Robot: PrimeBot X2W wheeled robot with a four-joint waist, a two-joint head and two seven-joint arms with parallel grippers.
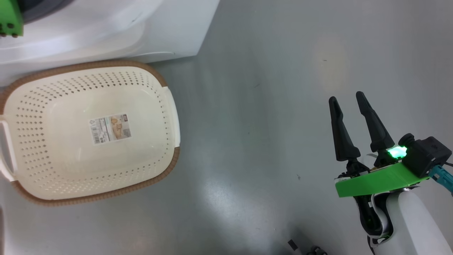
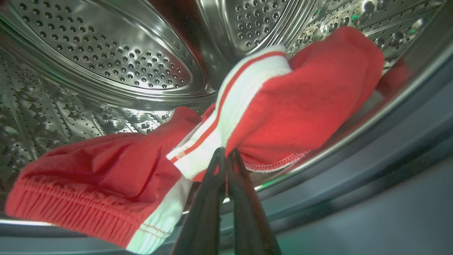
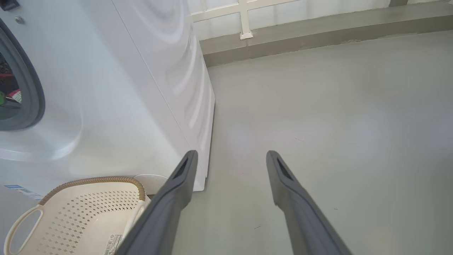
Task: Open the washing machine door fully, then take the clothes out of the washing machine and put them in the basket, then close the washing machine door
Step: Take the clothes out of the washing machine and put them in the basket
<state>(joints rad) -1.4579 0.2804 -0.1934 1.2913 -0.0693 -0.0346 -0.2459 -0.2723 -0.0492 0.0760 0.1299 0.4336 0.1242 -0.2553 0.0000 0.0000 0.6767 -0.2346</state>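
Clothes lie in the drum: you see two red pieces, perhaps one garment folded (the view is tight). Your left gripper pinches their white trim; your right gripper stands wide above the floor. One basket sits against the washing machine.
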